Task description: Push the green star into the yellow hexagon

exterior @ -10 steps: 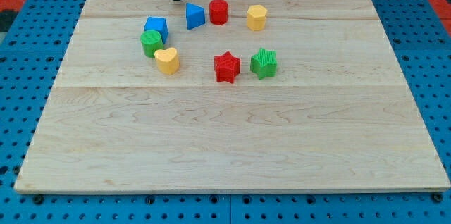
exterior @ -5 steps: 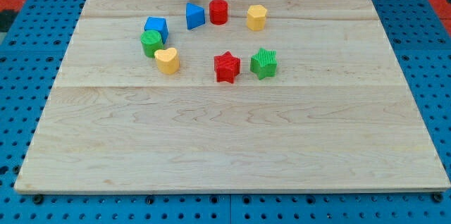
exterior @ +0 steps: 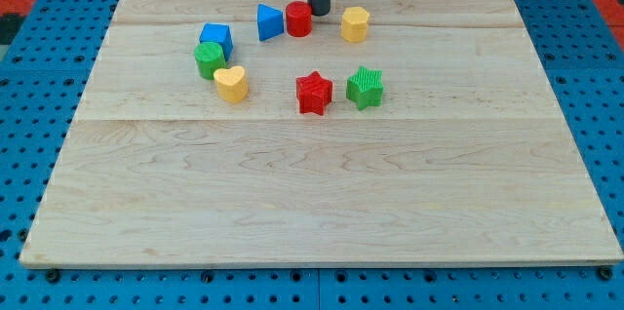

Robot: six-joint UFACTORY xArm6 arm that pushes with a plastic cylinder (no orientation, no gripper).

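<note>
Green star upright, no clear long axis, yellow hexagon toward view's top, my tip beside red cylinder

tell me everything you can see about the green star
The green star is a small, chunky block in bright green, with fine ridges running down its faces, like printed plastic. It sits flat on the wooden board, right of the middle in the upper half. The red star lies just to the view's left, a thin gap between them. The yellow hexagon is further up. My tip is far from it, by the red cylinder.
</note>
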